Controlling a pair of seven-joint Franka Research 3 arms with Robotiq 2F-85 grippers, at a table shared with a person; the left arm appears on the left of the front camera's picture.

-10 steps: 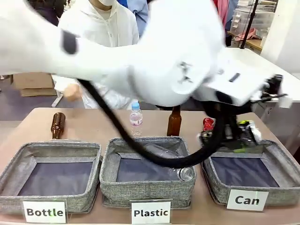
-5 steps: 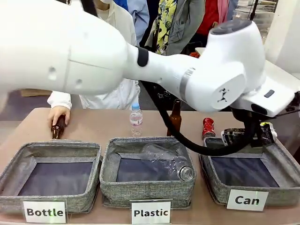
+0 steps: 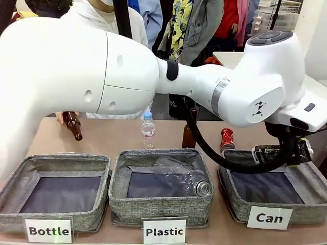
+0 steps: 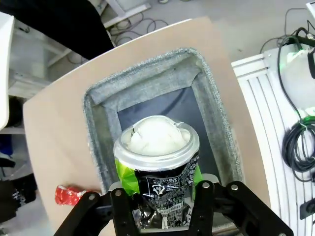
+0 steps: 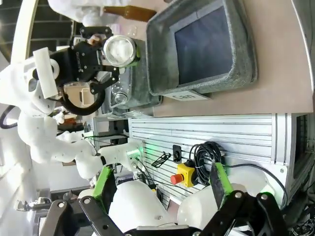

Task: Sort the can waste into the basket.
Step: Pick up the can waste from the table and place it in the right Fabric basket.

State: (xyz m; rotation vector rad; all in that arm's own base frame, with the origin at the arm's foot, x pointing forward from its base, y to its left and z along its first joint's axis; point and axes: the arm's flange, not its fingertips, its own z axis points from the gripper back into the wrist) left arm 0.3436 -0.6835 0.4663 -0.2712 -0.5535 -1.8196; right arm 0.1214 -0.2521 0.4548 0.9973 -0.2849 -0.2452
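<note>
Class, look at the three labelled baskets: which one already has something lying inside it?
The middle basket, labelled Plastic: a clear plastic bottle lies in it; the Bottle basket and Can basket show bare dark bases.

Your tabletop (image 3: 102, 138) carries three grey baskets in a near row: the Bottle basket (image 3: 56, 159) left, the Plastic basket (image 3: 161, 204) middle, the Can basket (image 3: 305, 215) right. Beyond them stand a clear plastic bottle (image 3: 148, 128) and a brown bottle (image 3: 188, 137). The red can (image 3: 227, 139) sits just past the Can basket's far-left corner.
</note>
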